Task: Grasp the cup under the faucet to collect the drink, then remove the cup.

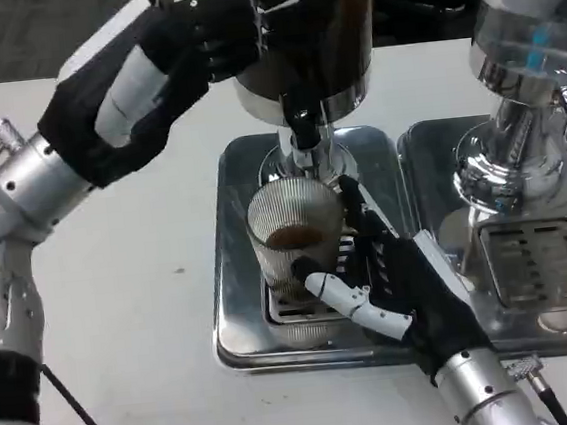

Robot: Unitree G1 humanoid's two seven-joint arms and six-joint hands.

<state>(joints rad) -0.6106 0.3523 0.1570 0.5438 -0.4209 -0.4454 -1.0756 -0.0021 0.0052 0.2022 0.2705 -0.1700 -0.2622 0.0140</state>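
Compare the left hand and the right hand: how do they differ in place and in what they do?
The left hand is raised high beside the dark dispenser, above the faucet; the right hand lies low on the metal tray. The right hand's fingers are open around the ribbed cup; the left hand holds no cup. Both wear black and white.
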